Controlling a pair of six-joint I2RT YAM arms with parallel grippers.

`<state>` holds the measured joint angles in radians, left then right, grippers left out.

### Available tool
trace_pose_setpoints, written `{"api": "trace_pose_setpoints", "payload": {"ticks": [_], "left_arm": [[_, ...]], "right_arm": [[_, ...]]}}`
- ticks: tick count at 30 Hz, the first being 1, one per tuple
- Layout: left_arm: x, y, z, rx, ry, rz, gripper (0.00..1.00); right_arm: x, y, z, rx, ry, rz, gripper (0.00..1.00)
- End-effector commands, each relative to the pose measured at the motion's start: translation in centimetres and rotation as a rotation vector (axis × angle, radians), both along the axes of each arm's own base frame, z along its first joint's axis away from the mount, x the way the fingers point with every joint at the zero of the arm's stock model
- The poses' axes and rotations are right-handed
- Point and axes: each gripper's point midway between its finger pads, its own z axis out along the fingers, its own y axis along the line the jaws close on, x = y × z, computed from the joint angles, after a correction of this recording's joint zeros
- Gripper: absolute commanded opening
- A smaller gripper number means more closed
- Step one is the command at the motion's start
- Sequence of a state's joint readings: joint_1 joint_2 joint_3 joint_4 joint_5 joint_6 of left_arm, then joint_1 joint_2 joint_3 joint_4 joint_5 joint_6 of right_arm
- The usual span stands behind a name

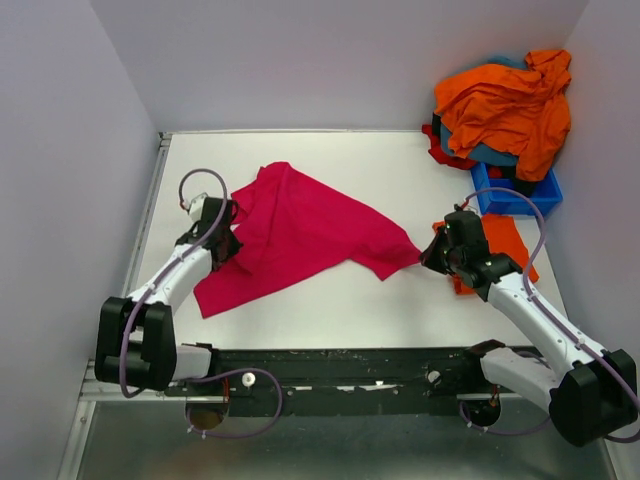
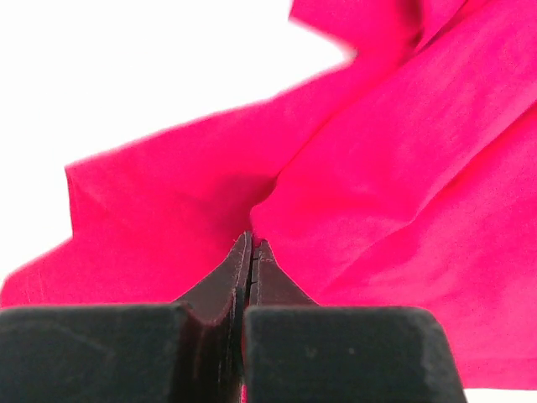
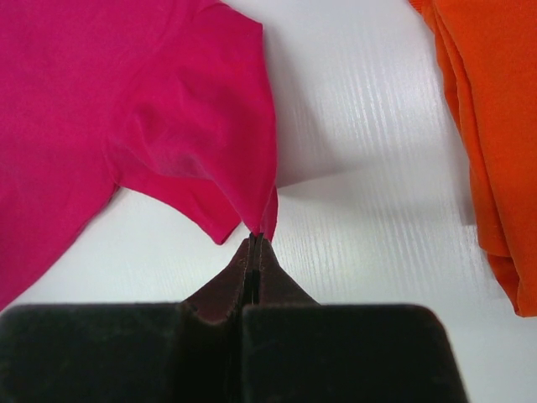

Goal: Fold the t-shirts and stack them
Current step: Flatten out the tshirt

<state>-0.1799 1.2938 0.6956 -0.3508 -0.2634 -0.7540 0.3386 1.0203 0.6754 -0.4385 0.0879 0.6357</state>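
**Grip on pink shirt (image 1: pixel 300 225) at both ends**

The pink shirt is lying crumpled on the table (image 1: pixel 400 165), its long axis running left to right between the two arms. The left gripper (image 1: pixel 228 240) is pinching a fold at the near-left edge, jaws closed on cloth. The right gripper (image 1: pixel 430 252) is pinching a sleeve tip at the opposite end, jaws likewise closed. Flattening is likely calling for both arms pulling apart along that axis.
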Motion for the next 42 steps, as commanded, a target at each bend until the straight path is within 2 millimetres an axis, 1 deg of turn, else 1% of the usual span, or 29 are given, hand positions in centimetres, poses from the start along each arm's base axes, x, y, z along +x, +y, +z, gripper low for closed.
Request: {"api": "trace_pose_setpoints", "payload": {"ticks": [1,5,8,9,10,13,14,15,16,17,18,19,20,21,22,23,24,25,26,29,32,35,36,37,38,39,40,41,42], "left_arm": [[5.2,1.8,5.4,0.022,-0.079,-0.011,0.00],[11.2,4.8,10.6,0.083,-0.152,0.073,0.00],[15.9,6.5,13.3,0.111,-0.173,0.120,0.00],[17.2,6.7,13.0,0.119,-0.152,0.122,0.00],[18.6,8.2,13.0,0.125,-0.140,0.153,0.00],[21.6,9.8,12.3,0.125,-0.116,0.190,0.00],[22.9,10.3,12.5,0.112,-0.134,0.194,0.00],[24.2,10.4,12.1,0.093,-0.146,0.197,0.00],[25.4,10.3,12.4,0.077,-0.166,0.189,0.00],[26.6,10.2,11.8,0.061,-0.166,0.184,0.00],[27.9,9.7,12.0,0.037,-0.183,0.176,0.00],[29.0,9.0,11.2,0.005,-0.182,0.158,0.00],[30.3,8.2,10.9,-0.024,-0.196,0.144,0.00],[31.4,7.3,11.2,-0.049,-0.220,0.130,0.00],[32.5,6.1,10.6,-0.068,-0.231,0.111,0.00],[33.6,4.9,11.0,-0.084,-0.261,0.091,0.00],[34.4,3.5,10.6,-0.096,-0.274,0.070,0.00],[35.2,1.5,11.0,-0.111,-0.303,0.039,0.00],[36.0,0.2,10.8,-0.123,-0.321,0.023,0.00],[37.7,-2.5,10.7,-0.172,-0.386,0.000,0.00],[38.7,-2.9,10.0,-0.197,-0.414,-0.003,0.00],[39.0,-1.3,9.7,-0.164,-0.421,-0.001,0.00],[38.9,-0.7,9.5,-0.158,-0.411,-0.001,0.17],[38.6,-0.2,9.4,-0.152,-0.398,-0.003,0.44],[38.1,0.7,9.1,-0.139,-0.375,0.006,0.82],[37.4,1.5,10.1,-0.115,-0.369,0.015,0.99],[36.6,2.2,10.8,-0.093,-0.363,0.024,0.99],[35.8,2.6,11.0,-0.073,-0.352,0.026,0.99],[34.9,3.1,12.0,-0.056,-0.357,0.028,0.99]], "right_arm": [[0.4,0.0,0.7,0.012,-0.028,-0.008,0.01],[0.7,-0.4,1.4,0.001,-0.053,-0.025,0.01],[0.7,-0.4,1.3,0.004,-0.044,-0.023,0.01],[0.6,-0.2,1.3,0.013,-0.039,-0.016,0.01],[0.4,0.1,1.3,0.028,-0.033,-0.004,0.01],[-0.6,0.8,0.5,0.056,-0.002,0.031,0.01],[-0.9,0.6,0.4,0.056,0.001,0.028,0.01],[-1.2,0.2,0.2,0.041,0.007,0.010,0.01],[-1.6,-0.5,0.3,0.023,0.006,-0.009,0.01],[-1.8,-1.1,0.4,0.007,-0.005,-0.031,0.01],[-2.1,-1.7,0.7,-0.002,-0.027,-0.056,0.01],[-2.4,-2.3,1.1,-0.013,-0.051,-0.079,0.01],[-2.6,-2.9,1.4,-0.023,-0.069,-0.097,0.01],[-3.0,-3.4,1.5,-0.032,-0.073,-0.113,0.01],[-3.4,-3.9,1.6,-0.040,-0.071,-0.134,0.01],[-3.9,-4.2,1.4,-0.046,-0.060,-0.146,0.01],[-4.3,-4.4,1.4,-0.046,-0.056,-0.152,0.01],[-4.8,-4.3,1.2,-0.034,-0.046,-0.149,0.01],[-5.3,-4.2,1.0,-0.018,-0.044,-0.147,0.01],[-6.1,-3.8,1.3,0.048,-0.073,-0.155,0.01],[-6.5,-3.8,2.5,0.088,-0.128,-0.159,0.01],[-6.1,-2.0,3.3,0.151,-0.175,-0.074,0.01],[-5.9,-1.5,2.5,0.154,-0.144,-0.054,0.01],[-5.7,-1.0,1.9,0.158,-0.108,-0.041,0.01],[-5.5,-0.6,1.4,0.161,-0.076,-0.028,0.01],[-5.1,-0.4,1.0,0.155,-0.049,-0.026,0.01],[-5.0,0.3,0.9,0.175,-0.027,-0.003,0.01],[-4.7,0.6,0.7,0.176,-0.016,0.006,0.01],[-4.4,0.9,0.5,0.179,-0.010,0.017,0.01]]}}
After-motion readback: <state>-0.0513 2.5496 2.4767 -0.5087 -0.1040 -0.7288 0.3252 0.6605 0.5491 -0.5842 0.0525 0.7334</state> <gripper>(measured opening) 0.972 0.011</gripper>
